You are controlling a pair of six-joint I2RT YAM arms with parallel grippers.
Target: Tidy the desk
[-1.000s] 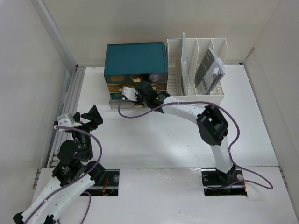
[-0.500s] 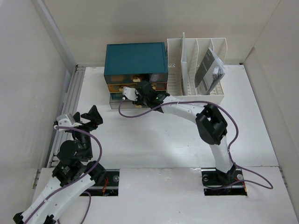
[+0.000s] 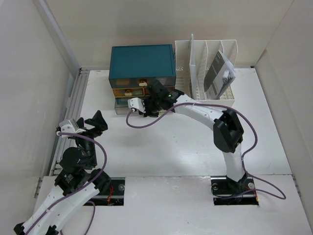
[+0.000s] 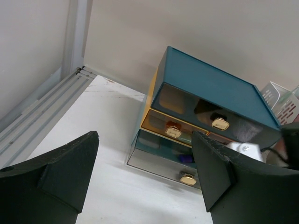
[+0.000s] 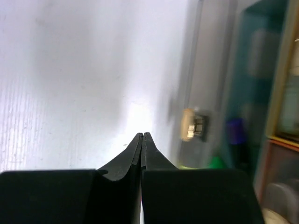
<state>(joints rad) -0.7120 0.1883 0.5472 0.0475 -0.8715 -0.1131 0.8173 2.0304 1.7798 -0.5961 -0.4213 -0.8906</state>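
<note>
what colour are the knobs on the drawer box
Gold knobs on the teal drawer box; clearest in the left wrist view.

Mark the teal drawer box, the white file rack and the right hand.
teal drawer box (image 3: pixel 142 61): top view, middle of its top.
white file rack (image 3: pixel 215 102): top view, its low front wall.
right hand (image 5: pixel 142 136): right wrist view, where the shut fingertips meet.

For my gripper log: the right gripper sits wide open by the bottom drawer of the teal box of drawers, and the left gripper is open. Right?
No: the right gripper is shut tight on nothing, as the right wrist view shows. It does sit by the bottom drawer of the teal box of drawers, and the left gripper is open.
</note>
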